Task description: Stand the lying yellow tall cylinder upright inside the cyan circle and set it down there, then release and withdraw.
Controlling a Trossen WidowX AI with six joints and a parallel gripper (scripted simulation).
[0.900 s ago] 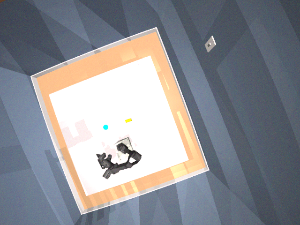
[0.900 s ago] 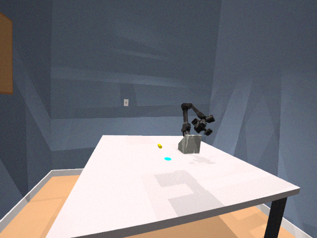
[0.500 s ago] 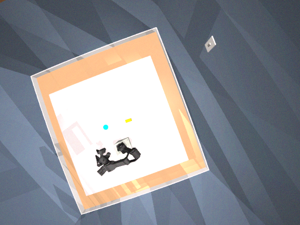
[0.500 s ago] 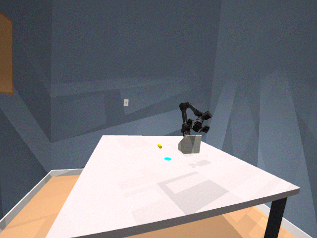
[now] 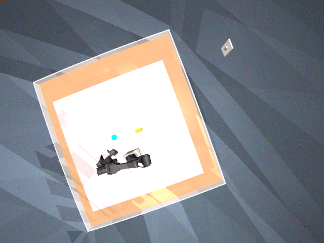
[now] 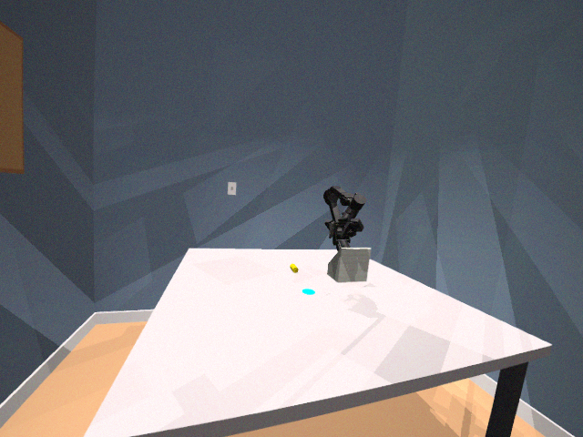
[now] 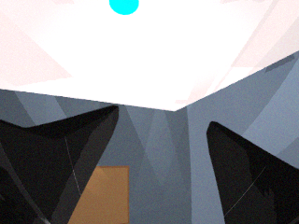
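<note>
yellow cylinder (image 5: 138, 129) outside wrist view, jaws cropped by frame edge
</note>
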